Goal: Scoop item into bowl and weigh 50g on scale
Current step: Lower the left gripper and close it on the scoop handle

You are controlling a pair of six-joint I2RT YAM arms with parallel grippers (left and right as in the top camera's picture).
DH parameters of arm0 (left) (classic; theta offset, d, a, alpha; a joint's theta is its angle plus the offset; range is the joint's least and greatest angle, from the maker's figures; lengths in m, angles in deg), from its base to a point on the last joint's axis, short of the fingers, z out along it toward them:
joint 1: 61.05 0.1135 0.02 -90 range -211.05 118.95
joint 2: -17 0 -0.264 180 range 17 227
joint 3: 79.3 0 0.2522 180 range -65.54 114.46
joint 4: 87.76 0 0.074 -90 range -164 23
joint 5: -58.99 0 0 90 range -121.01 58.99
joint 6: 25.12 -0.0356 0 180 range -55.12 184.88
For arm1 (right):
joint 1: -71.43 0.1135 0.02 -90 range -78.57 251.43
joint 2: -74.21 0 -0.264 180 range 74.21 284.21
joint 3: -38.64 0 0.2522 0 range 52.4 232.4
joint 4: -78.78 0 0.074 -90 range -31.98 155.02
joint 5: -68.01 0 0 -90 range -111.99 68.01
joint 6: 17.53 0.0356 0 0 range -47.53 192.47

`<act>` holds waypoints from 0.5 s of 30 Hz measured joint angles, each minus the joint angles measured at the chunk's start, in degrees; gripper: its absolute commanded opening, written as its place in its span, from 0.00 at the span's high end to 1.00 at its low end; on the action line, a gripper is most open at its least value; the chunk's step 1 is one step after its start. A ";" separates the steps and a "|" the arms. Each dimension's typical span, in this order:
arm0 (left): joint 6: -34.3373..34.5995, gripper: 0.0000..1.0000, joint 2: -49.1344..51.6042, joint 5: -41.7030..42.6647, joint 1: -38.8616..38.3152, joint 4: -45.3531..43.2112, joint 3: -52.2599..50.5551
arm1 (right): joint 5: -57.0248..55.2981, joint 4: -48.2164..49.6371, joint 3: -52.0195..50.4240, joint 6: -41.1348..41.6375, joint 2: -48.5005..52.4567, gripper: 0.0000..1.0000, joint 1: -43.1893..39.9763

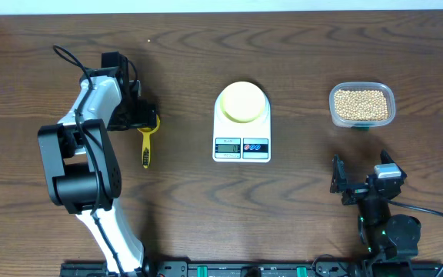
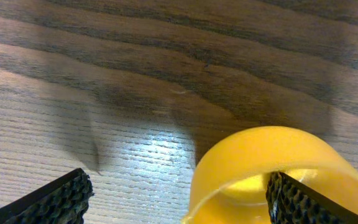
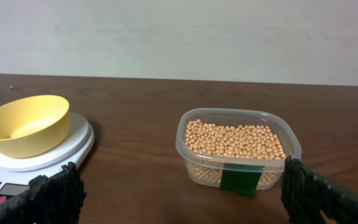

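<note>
Dark wood-grain table, pale wall

A dark wood-grain desk carries a bright yellow long-handled scoop lying flat at its left, handle toward the front edge, and a clear rounded-rectangular plastic tub with 1 green label at its right, before a pale wall.

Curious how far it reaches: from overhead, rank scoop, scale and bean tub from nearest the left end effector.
1. Scoop, right at the left end effector.
2. Scale, table centre.
3. Bean tub, far right.
</note>
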 measured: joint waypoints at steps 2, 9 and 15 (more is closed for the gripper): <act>0.00 0.13 0.00 0.00 0.00 0.00 0.00 | 0.00 0.00 0.02 0.00 0.00 0.01 0.00; 0.13 0.43 0.00 0.46 0.00 0.00 0.00 | 0.00 0.00 0.02 0.00 0.00 0.01 0.00; 0.02 0.65 0.00 0.83 0.00 -0.02 0.00 | 0.00 0.00 0.02 0.00 0.00 0.01 0.00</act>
